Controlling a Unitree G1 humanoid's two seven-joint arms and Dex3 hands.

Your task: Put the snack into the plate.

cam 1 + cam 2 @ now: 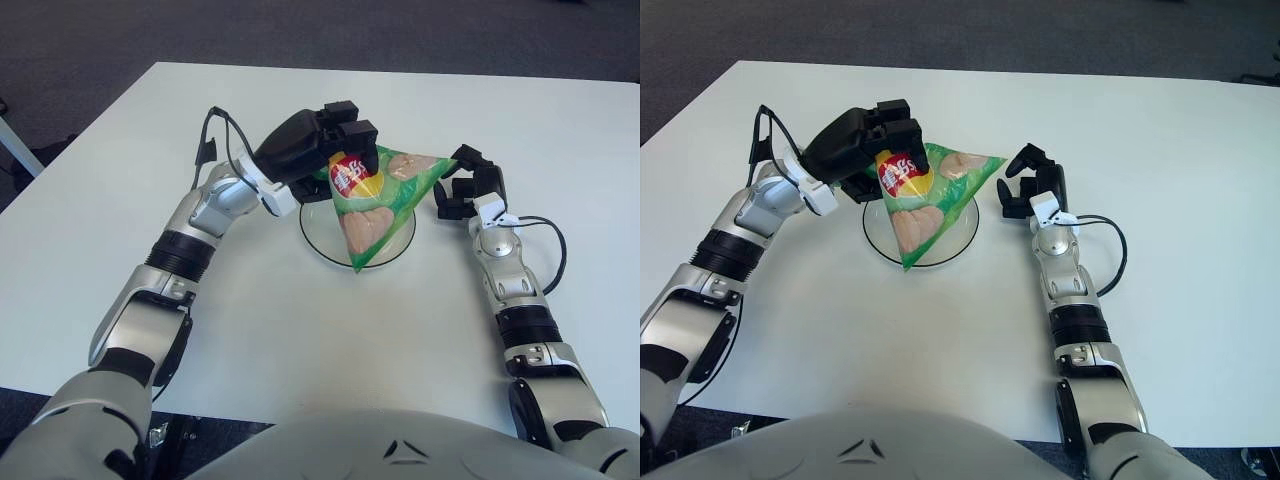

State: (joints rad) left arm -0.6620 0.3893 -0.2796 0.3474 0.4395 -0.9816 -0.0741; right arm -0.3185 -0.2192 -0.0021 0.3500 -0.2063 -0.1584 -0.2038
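Observation:
A green snack bag (375, 200) with a red and yellow label hangs tilted over the clear glass plate (325, 238) on the white table; its lower corner reaches down to the plate's near rim. My left hand (335, 140) is shut on the bag's upper left edge, above the plate's far left side. My right hand (462, 183) is just right of the bag's right corner, fingers spread, holding nothing. It shows in the right eye view (1025, 182) too.
The white table (320, 330) spreads wide around the plate. Dark carpet (300, 30) lies beyond the far edge. A black cable (548, 240) loops off my right forearm.

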